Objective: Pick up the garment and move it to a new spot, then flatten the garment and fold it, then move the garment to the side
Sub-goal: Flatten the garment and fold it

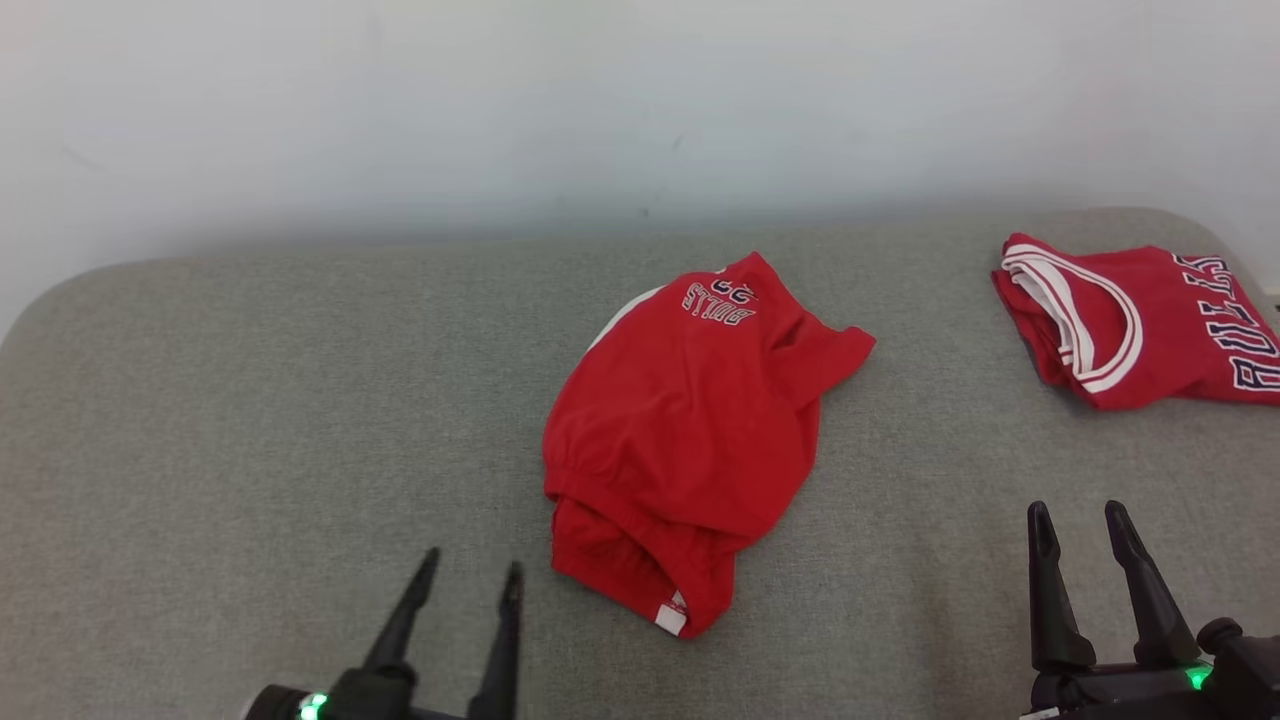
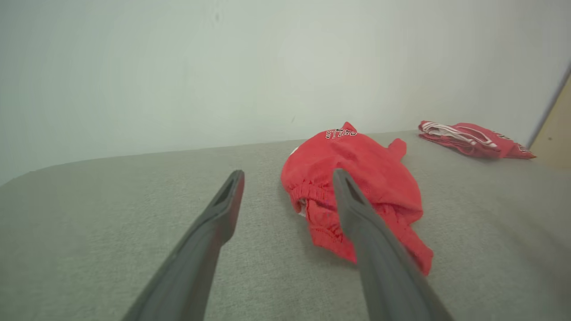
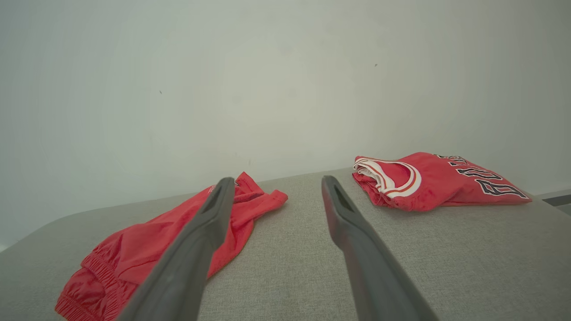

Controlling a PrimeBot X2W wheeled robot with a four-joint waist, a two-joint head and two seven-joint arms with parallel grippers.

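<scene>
The garment [image 1: 690, 430] is a pair of red shorts with white "BULLS" lettering, lying crumpled in the middle of the grey padded surface [image 1: 250, 400]; its elastic waistband faces me. It also appears in the left wrist view [image 2: 357, 178] and the right wrist view [image 3: 147, 245]. My left gripper [image 1: 470, 570] stands open at the lower left, just left of the waistband and apart from it. Down at the lower right my right gripper [image 1: 1080, 520] is open too, with nothing between its fingers, well clear of the shorts.
A folded red jersey [image 1: 1140, 320] with white trim lies at the far right edge of the surface, also seen as the jersey [image 3: 432, 180]. A pale wall [image 1: 600, 100] rises right behind the surface. Bare grey surface spreads to the left.
</scene>
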